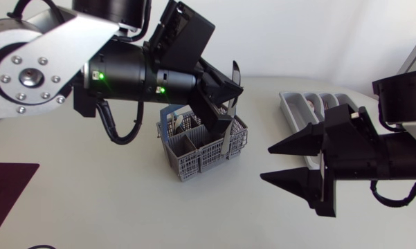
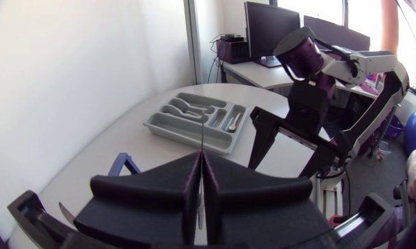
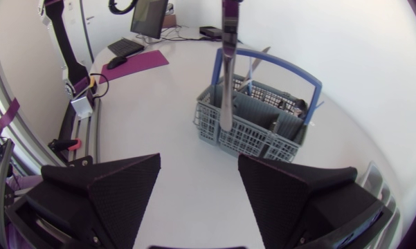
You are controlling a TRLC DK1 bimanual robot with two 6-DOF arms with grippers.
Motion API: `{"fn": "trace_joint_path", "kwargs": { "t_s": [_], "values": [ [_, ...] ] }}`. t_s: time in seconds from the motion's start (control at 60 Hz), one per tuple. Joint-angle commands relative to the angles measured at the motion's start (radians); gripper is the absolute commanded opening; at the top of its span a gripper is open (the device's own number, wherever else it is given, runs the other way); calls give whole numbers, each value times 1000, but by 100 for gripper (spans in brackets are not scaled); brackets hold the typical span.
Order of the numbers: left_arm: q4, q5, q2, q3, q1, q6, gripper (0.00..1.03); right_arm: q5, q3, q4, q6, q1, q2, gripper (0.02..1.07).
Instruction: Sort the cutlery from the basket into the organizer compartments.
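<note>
Two broad fingers of the left gripper [image 2: 201, 166] are pressed together on a long silver piece of cutlery [image 3: 225, 76], which shows edge-on as a thin line rising from the seam between them in the left wrist view. Seen from the right wrist, the piece hangs upright, its rounded lower end level with the near wall of the grey basket [image 3: 263, 142]. Whether that end is inside the basket or just clear of it cannot be told. The head view places this gripper above the basket's right side, with the left arm coming in from the upper left.

Under the basket's blue handle [image 3: 291, 66], more cutlery stands in its compartments.

Well to the right of the basket, the right gripper [image 3: 197, 187] has its wedge fingers spread wide with nothing between them, pointing toward the basket.

Beyond it, near the table's far right edge, lies the grey organizer [image 2: 187, 135], with spoons [image 2: 183, 106] in one compartment and another piece in a neighbouring slot.

A dark purple mat [image 1: 7, 190] lies at the table's near left corner.
</note>
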Motion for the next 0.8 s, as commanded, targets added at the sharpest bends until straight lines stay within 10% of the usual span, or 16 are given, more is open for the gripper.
{"fn": "trace_joint_path", "kwargs": {
  "t_s": [0.0, 0.417, 0.783],
  "values": [
    [-20, 70, -27, 54, 20, -56, 3, -27, 28, -12, 38, 45, 30, 84],
    [-161, 430, -46, 107, 69, -97, 3, -108, 70, -1, 67, 123, 107, 86],
    [-221, 558, -46, 112, 66, -97, 3, -173, 51, -32, 76, 171, 107, 79]
  ]
}}
